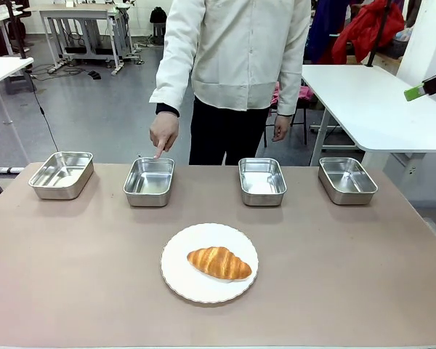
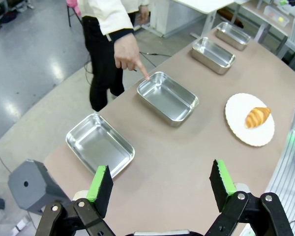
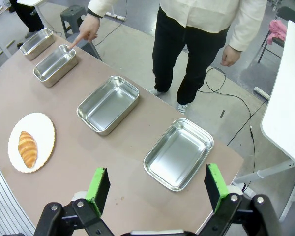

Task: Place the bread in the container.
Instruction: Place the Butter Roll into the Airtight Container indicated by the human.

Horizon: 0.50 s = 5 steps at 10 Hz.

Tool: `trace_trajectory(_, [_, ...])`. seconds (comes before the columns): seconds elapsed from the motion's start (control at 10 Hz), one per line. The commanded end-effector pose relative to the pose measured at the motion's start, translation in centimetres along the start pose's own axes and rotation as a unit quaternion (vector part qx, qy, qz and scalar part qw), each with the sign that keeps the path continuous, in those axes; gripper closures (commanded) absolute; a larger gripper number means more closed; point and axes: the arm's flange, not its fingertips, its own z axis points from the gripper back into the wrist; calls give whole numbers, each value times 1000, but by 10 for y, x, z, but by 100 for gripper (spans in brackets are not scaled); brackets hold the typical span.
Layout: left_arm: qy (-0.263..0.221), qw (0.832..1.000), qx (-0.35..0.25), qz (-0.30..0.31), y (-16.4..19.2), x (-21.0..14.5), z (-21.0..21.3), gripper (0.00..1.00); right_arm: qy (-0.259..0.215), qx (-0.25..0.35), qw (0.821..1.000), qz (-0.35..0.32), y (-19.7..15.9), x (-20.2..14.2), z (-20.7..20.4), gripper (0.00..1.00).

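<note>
Shiny steel pans (image 1: 61, 174), four alike, line the far edge of the table (image 1: 73, 276). Our left gripper (image 2: 162, 184) and right gripper (image 3: 155, 184) both hang with fingers spread wide, with bare brown top below. One bread (image 1: 219, 262) lies on one white plate (image 1: 182, 283), ahead of the left gripper and to its right. A person's hand (image 1: 163, 132) points at the container (image 1: 149, 182), straight ahead of it.

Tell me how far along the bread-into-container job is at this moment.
Done: nothing yet; the croissant lies on the white plate. In hand: the person's hand points at the empty second pan from the robot's left; the left fingers and right fingers hang open above the table, holding nothing. Left: grasp the croissant, carry it over, release it in that pan.
</note>
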Motion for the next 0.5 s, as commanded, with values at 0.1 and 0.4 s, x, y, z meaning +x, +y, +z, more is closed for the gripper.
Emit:
trace_trajectory(0.1, [33, 996, -47, -68, -20, 40, -8, 0, -11, 6, 1000, 0, 0, 0, -2, 0])
trace_trajectory(0.4, [96, 973, -126, -167, -69, 74, -65, 0, -11, 6, 1000, 0, 0, 0, -2, 0])
